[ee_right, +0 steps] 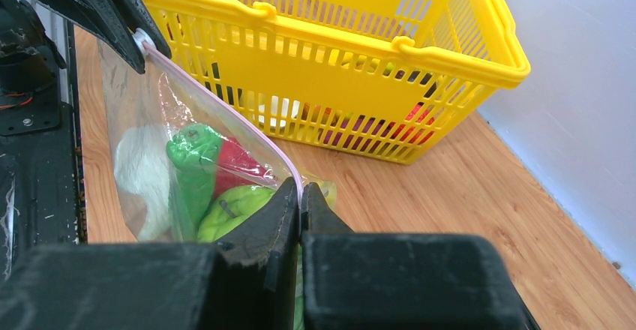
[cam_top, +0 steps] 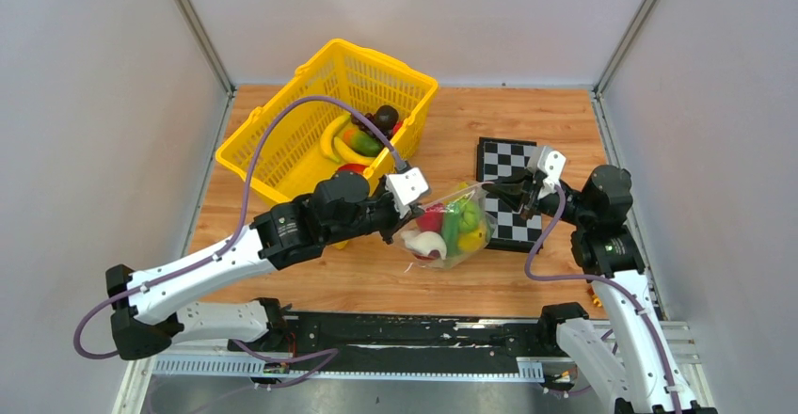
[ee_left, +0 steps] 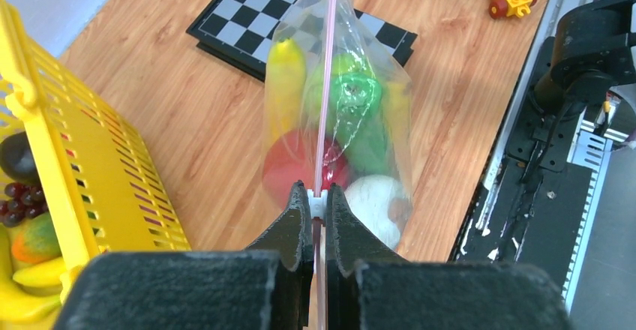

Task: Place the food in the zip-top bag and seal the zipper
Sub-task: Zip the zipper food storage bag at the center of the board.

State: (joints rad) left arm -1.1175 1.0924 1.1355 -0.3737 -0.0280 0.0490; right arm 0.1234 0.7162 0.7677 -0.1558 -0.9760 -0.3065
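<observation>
The left gripper (ee_left: 318,199) and right gripper (ee_right: 301,195) are each clamped on an end of the zipper (ee_left: 327,75), stretching the zip-top bag (cam_top: 452,240) between them beside the chessboard (cam_top: 503,157). The food (ee_left: 298,163) inside blurs behind wrinkled plastic, and whether the bag's bottom touches the table (cam_top: 311,282) is unclear.

No readable text, labels, numbers (any view); no brands

Light: bright, even, from overhead.
Shadows: soft and faint on the wooden table (cam_top: 311,282).
Glare: small highlights on the zip-top bag (ee_left: 360,97).
Blur: bottom foreground of both wrist views is soft.
</observation>
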